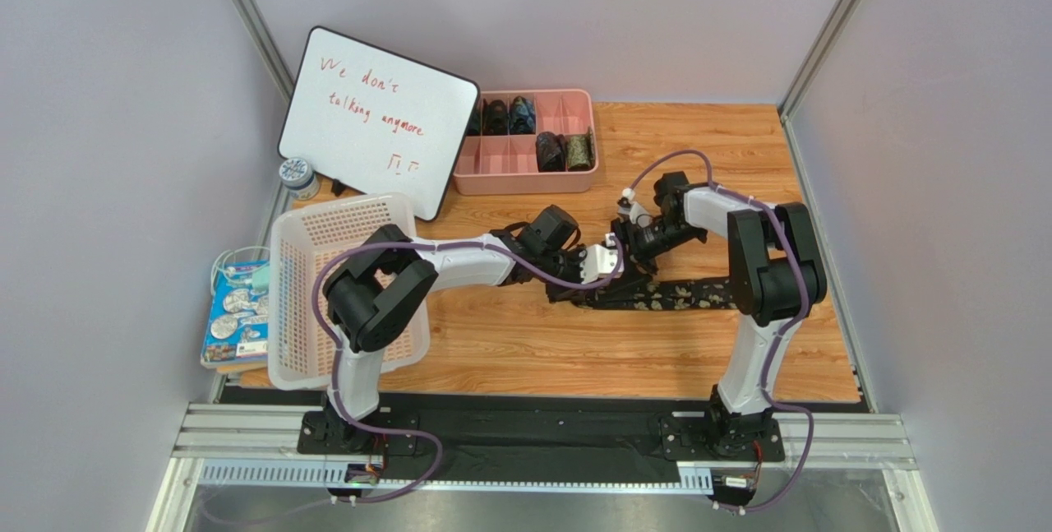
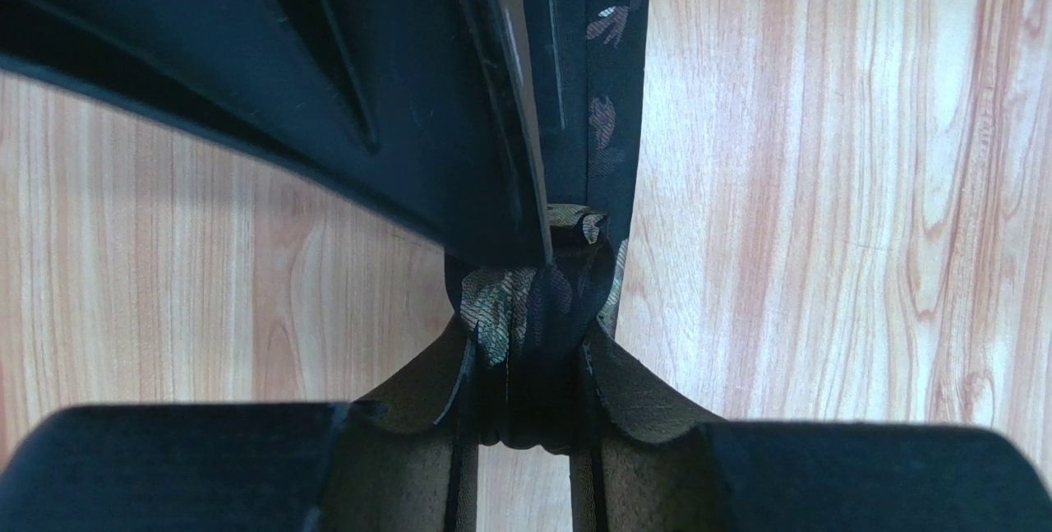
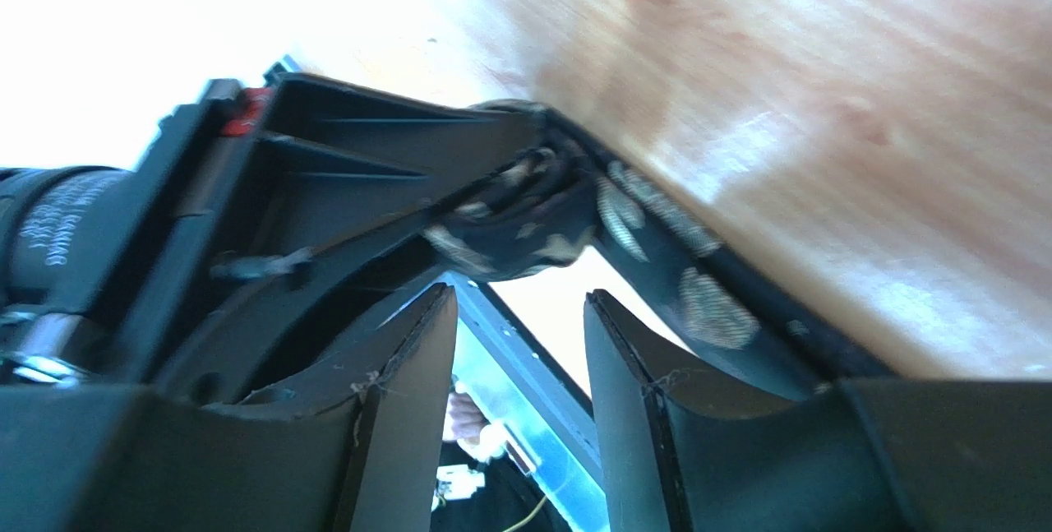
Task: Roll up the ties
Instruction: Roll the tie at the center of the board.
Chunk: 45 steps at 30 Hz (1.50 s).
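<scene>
dark tie [image 2: 531, 310], left fingers [image 2: 420, 399] clamped on its rolled end, right fingers [image 3: 405, 415] parted beside it

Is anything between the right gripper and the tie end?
Nothing visible. The right gripper has open jaws just short of the bunched tie end, which the left gripper pinches.

Light wood-grain table [image 1: 519, 347] spreads out under the left gripper [image 1: 613, 264] and right gripper [image 1: 627, 241]. Plain pale lilac-grey walls [image 1: 111, 125] box it in on both sides of them and beyond, with metal corner posts [image 1: 251, 8] at the far corners. An aluminium rail [image 1: 229, 436] runs along the near edge, well behind both. Lighting's soft and even, though the wood just past the right gripper glares white up close.
</scene>
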### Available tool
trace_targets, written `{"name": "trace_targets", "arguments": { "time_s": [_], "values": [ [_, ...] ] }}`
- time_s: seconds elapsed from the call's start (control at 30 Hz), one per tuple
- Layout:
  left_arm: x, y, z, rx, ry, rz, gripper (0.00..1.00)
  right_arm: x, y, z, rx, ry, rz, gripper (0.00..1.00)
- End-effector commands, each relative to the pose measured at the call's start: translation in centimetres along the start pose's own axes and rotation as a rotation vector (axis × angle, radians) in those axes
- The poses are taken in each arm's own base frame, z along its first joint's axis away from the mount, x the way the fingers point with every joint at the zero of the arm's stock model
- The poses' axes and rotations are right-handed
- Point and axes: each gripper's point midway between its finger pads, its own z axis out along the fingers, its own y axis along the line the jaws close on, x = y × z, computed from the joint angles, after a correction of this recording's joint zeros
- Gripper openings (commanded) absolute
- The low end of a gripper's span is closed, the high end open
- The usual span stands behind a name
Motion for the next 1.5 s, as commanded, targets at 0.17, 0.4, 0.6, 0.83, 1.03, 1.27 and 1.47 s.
{"name": "trace_targets", "arguments": {
  "time_s": [0.17,0.4,0.6,0.83,1.03,1.27,1.47],
  "values": [
    [4.5,-2.0,0.7,0.059,0.198,-0.073,0.25,-0.7,0.2,2.7,-0.03,-0.012,-0.004,0.31],
    [3.8,-1.8,-0.3,0.062,0.102,-0.096,0.57,0.7,-4.1,2.7,0.085,0.021,0.062,0.0],
    [-0.1,-0.9,-0.8,0.05,-0.162,-0.133,0.77,0.8,-7.6,2.6,0.188,0.026,0.114,0.0],
    [-2.2,-0.9,0.9,0.064,-0.288,-0.109,0.81,0.5,-9.4,3.1,0.25,0.036,0.137,0.0],
    [-1.0,-1.4,2.2,0.069,-0.209,-0.067,0.59,-0.4,-8.4,3.5,0.221,0.033,0.112,0.0],
    [2.7,-1.8,0.8,0.045,0.046,0.016,0.23,-0.8,-4.4,1.4,0.096,0.023,0.055,0.19],
    [4.4,-1.9,0.5,0.056,0.202,-0.037,0.23,0.4,-0.8,-1.6,0.021,0.008,0.013,0.42]
  ]
}}
